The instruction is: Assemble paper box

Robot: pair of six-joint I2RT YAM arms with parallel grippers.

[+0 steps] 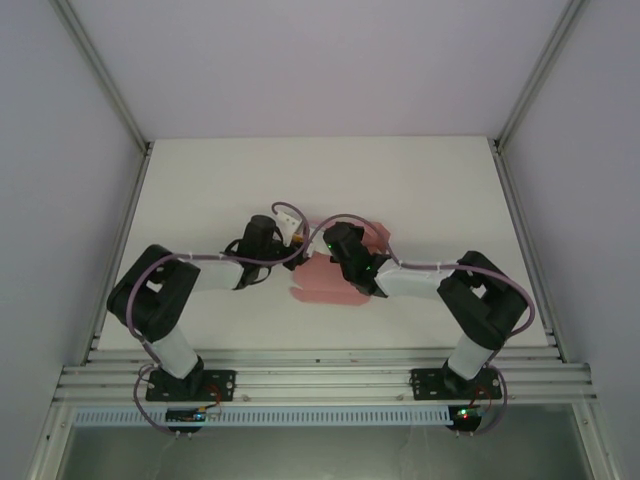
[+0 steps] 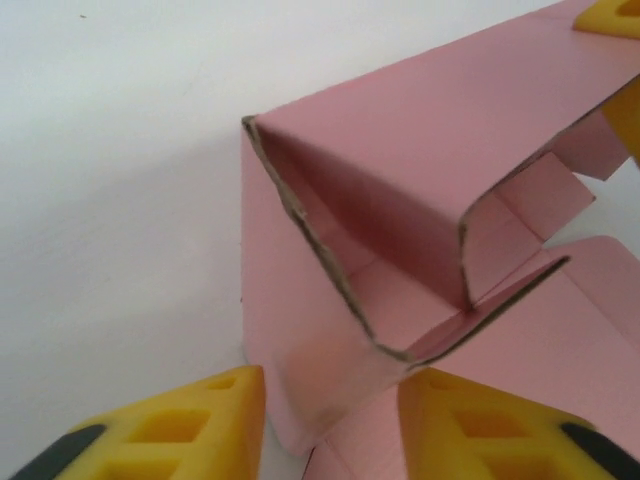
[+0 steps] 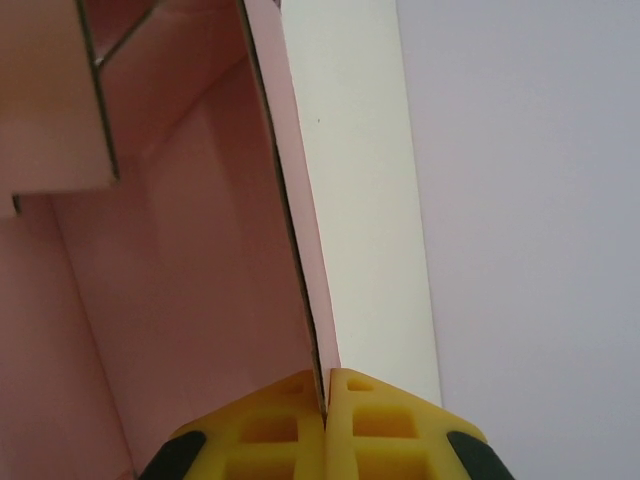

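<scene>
Presently, treat the paper box as a very light, thin, easily creased sheet: stiff only along its folds, floppy across open panels, and likely to slide on the smooth white surface under any sideways push. Located at mid-surface between the two wrists, partly folded, with one panel raised into a tent-like fold and further flaps lying flat. Take hold at a panel edge or close beside a crease, never mid-panel. Expect buckling or tearing under a hard squeeze or a twist.

At the right tool: pressed together on the edge of an upright wall of the paper box, pinching it between the yellow fingertips. Reaches in from the right, forearm low over the surface, wrist tipped down onto the sheet.

At the left tool: spread, straddling the lower corner of the raised fold, with paper in the gap. Impossible to tell whether touching on either side. Reaches in from the left, elbow out, wrist turned toward the left end of the sheet.

Keep pinch force low, and support the raised fold before any release.
</scene>
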